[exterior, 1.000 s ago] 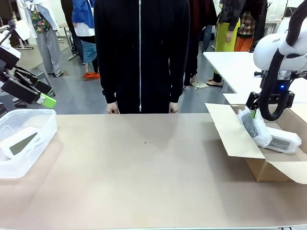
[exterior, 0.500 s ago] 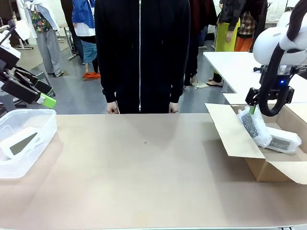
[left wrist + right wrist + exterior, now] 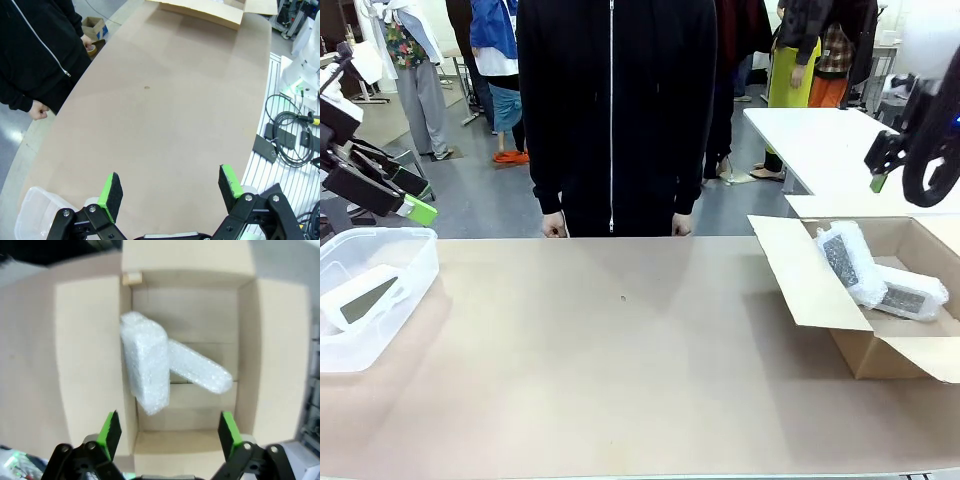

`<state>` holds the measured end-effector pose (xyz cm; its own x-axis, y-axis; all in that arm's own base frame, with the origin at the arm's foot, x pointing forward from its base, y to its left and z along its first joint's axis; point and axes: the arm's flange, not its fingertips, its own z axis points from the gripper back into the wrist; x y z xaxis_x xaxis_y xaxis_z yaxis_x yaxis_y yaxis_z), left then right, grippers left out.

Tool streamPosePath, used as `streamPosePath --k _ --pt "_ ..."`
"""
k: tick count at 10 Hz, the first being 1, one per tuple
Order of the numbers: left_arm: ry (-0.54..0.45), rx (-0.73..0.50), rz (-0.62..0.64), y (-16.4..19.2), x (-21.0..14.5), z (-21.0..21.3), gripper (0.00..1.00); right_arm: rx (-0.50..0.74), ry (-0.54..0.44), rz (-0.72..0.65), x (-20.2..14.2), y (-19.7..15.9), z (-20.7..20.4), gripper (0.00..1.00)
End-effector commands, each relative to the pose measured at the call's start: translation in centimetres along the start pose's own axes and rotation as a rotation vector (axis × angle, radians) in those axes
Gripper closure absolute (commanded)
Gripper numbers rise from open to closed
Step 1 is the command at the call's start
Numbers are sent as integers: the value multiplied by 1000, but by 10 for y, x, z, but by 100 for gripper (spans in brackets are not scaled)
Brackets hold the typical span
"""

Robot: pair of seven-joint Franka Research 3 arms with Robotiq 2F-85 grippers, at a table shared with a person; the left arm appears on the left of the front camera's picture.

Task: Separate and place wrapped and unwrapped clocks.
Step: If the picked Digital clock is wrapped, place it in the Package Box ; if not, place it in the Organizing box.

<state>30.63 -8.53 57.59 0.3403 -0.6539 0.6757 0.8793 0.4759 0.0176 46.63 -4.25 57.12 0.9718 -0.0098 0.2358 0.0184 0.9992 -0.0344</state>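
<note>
Apparently sorted: bare clock is lying in plastic tub, left of table; two wrapped clocks are resting in cardboard box, right. Left gripper and right gripper are hanging empty, jaws spread.

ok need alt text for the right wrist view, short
Looking down into an open cardboard box holding two bubble-wrapped clocks: one leaning against the box's wall, overlapping the other lying flat. The right end effector hangs open above the box, empty.
</note>
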Motion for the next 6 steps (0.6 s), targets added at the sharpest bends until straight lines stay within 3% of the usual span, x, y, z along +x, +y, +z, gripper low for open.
streamPosePath --k 1,4,5,6 --pt "-4 -2 0 0 -1 1 0 17 -64 20 -26 -3 17 0" --pt "-4 -2 0 0 -1 1 0 27 -136 39 -36 -3 45 0" --pt "-4 -2 0 0 -1 1 0 -18 -126 10 -31 0 46 0" --pt "-4 -2 0 0 -1 1 0 -56 -17 24 -13 11 38 0"
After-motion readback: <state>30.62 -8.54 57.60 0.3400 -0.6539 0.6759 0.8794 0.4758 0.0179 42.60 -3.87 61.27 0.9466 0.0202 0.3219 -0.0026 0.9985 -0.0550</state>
